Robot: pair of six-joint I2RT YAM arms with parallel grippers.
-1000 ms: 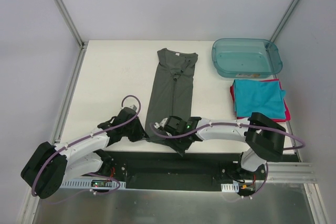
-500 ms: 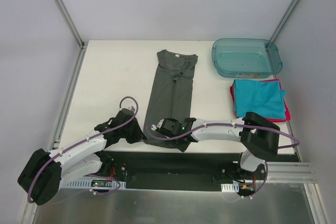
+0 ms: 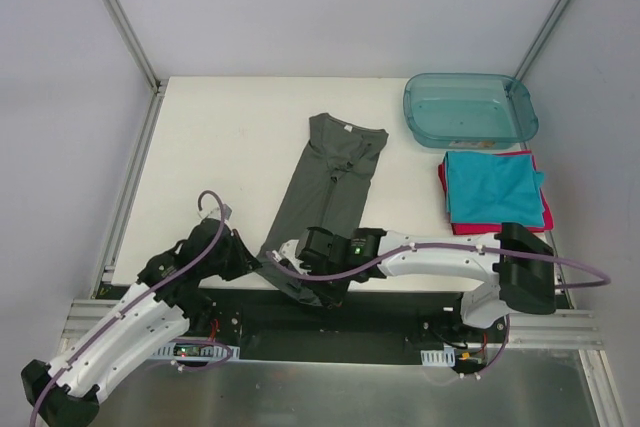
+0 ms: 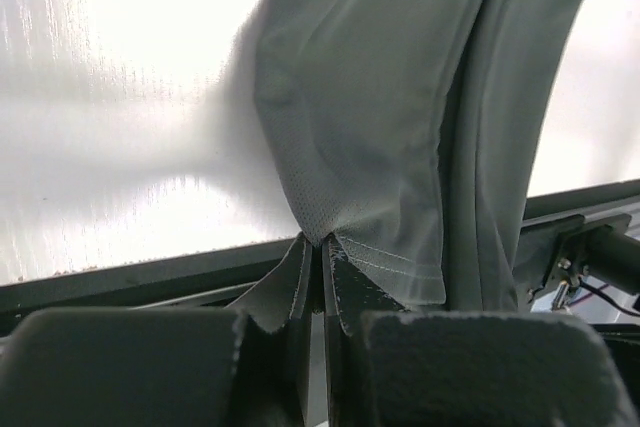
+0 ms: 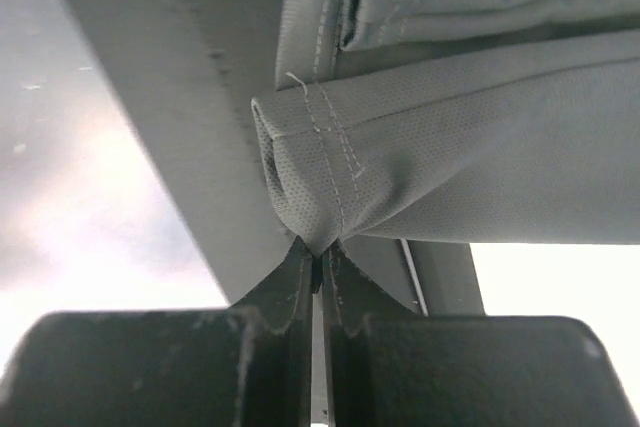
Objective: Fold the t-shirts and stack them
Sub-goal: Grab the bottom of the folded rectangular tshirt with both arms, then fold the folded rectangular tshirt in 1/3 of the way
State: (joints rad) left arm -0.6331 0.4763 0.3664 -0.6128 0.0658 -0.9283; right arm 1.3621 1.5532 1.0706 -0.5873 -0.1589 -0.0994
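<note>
Grey cloth was nipped tight between the two dark fingers of the right gripper (image 5: 320, 257). A moment before, those fingers had stood apart. Now they were pressed together on a rolled corner of the grey tee (image 5: 470, 157), right at its bottom hem, where two rows of pale stitches showed. The left gripper (image 4: 318, 259) was shut too, biting the other bottom corner, and it had been shut all along.

Both arms had lifted and shifted a little. The grey tee had slid along with them. Its neck sat nearer than before, and the whole shirt lay slanted, with its bottom end drawn past the near edge of the table (image 3: 220, 147). I think both corners were caught at last, so the next fold, bottom up to neck, could begin.

The cloth looked soft and thin, with tiny holes like a sports shirt, and it sagged in loose folds from each pinch. It was already folded long and narrow, with a small pale neck label (image 3: 347, 127) at the far end. Off to the right, well apart, a teal shirt (image 3: 490, 187) lay folded flat and square on a red-pink shirt (image 3: 475, 226). Beyond them stood the tub (image 3: 468, 77), see-through, blue-green and hard, with round corners.
</note>
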